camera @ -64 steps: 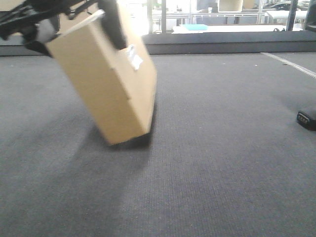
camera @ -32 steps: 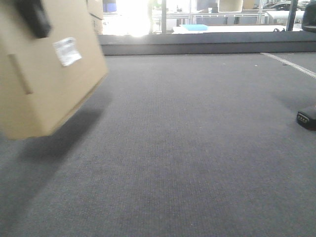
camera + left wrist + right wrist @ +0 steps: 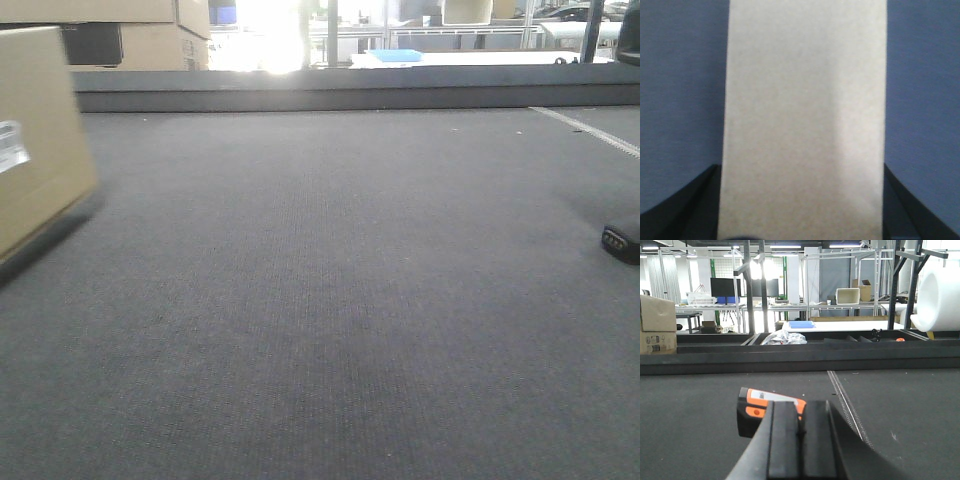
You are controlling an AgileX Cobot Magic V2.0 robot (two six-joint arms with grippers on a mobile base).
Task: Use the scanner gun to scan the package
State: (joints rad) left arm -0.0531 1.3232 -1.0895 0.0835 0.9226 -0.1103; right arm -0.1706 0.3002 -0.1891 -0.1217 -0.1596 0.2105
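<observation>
The package (image 3: 40, 130), a tan cardboard box with a white label (image 3: 10, 146), is cut off by the left edge of the front view. Seen from the left wrist, its plain tan face (image 3: 805, 100) fills the middle, and my left gripper (image 3: 801, 172) is shut on it, one black finger (image 3: 695, 200) on each side. The scanner gun (image 3: 756, 412), black with an orange top, lies on the dark carpet just beyond my right gripper (image 3: 800, 415). That gripper's pads are pressed together with nothing between them. The scanner gun (image 3: 622, 243) also peeks in at the front view's right edge.
Larger stacked cartons (image 3: 130, 40) stand at the back left behind a dark raised ledge (image 3: 350, 95). A pale line (image 3: 590, 130) crosses the carpet at the far right. A big white foam roll (image 3: 940, 295) and metal racks stand beyond the ledge.
The package has swung from the upper middle-left to the far left edge and turned more upright. The black finger on it has left the front view. The scanner gun has not moved.
</observation>
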